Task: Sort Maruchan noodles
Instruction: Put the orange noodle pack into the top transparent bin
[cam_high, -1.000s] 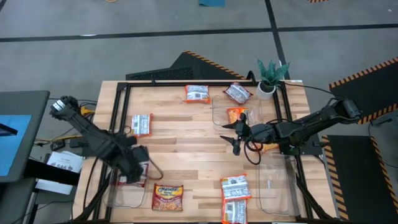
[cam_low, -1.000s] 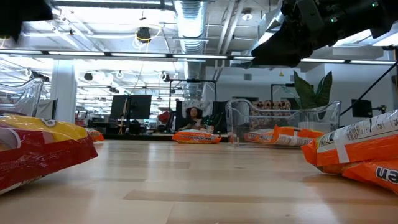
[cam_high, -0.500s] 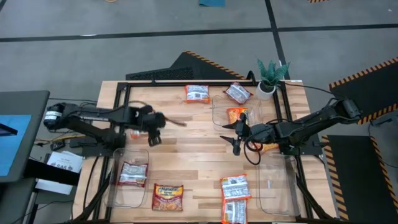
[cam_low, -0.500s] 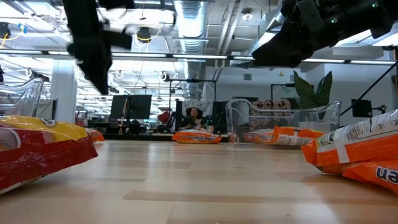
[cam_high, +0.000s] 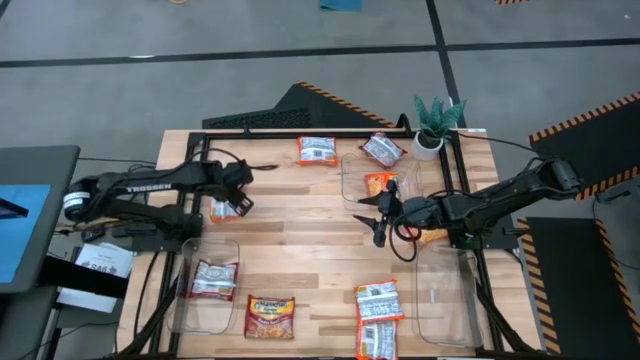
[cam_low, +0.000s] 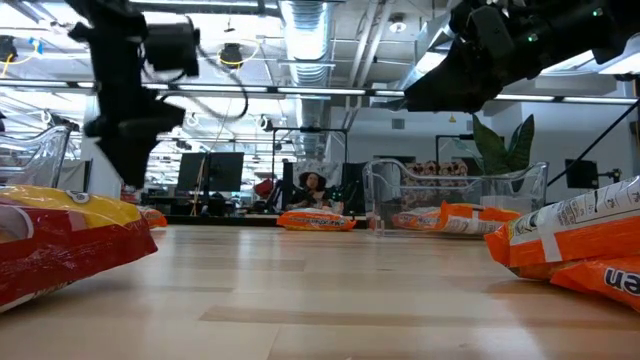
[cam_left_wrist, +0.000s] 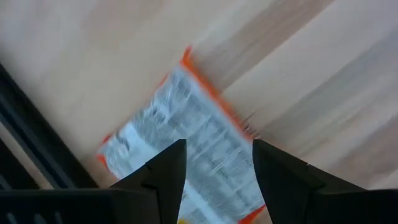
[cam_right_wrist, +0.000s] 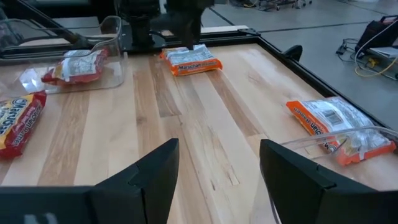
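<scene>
Now over a light, crinkly packet

Above the orange-edged noodle packet (cam_left_wrist: 186, 143) near the desk's (cam_high: 300, 240) left side hangs the left hand (cam_high: 238, 197), fingers spread with nothing between them. Flat, soft and probably slick, the packet looks best pinched across its short width, near the middle. The right hand (cam_high: 378, 222) waits mid-desk, fingers parted and holding nothing, by the clear bin (cam_high: 350, 180) holding another packet (cam_high: 380, 185)

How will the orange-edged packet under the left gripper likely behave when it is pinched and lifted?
The orange-edged packet lies flat on the wooden table, so it probably won't roll. Its glossy wrapper looks slippery and may crinkle. The left gripper, open above it, would likely find it light, with floppy edges around a stiffer middle.
</scene>
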